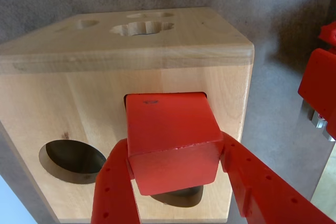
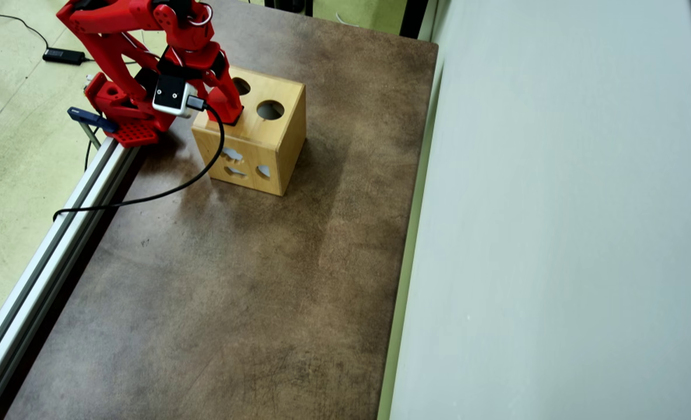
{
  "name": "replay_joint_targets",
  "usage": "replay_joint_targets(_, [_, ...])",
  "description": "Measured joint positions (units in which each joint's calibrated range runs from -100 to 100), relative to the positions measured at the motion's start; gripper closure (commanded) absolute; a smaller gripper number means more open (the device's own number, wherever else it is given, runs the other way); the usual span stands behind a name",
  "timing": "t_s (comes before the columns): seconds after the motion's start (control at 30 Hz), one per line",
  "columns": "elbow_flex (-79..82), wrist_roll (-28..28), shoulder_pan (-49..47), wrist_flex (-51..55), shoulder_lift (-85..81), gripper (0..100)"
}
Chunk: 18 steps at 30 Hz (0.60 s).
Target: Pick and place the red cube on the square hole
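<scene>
From my remote station I see the arm (image 2: 129, 35) folded back over its base, with the forearm angled down onto the top of the wooden box (image 2: 252, 140) near the desk's (image 2: 234, 291) far left corner in the overhead view. In the wrist view the tool (image 1: 176, 182) is clamped on the red cube (image 1: 170, 140), one finger (image 1: 113, 187) pressing its left side and the other (image 1: 257, 182) its right. The cube sits directly over the square hole (image 1: 131, 98), of which only dark slivers show along the cube's upper left edge; I cannot tell how far it has entered. A round hole (image 1: 71, 161) lies to the left of the cube on the same face. The wrist camera (image 2: 173, 96) and its black cable (image 2: 164, 186) trail off over the desk edge.
</scene>
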Motion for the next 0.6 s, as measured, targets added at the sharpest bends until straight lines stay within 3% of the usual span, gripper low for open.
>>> replay_joint_targets(0.6, [-0.09,0.0,0.0,0.0,0.34,99])
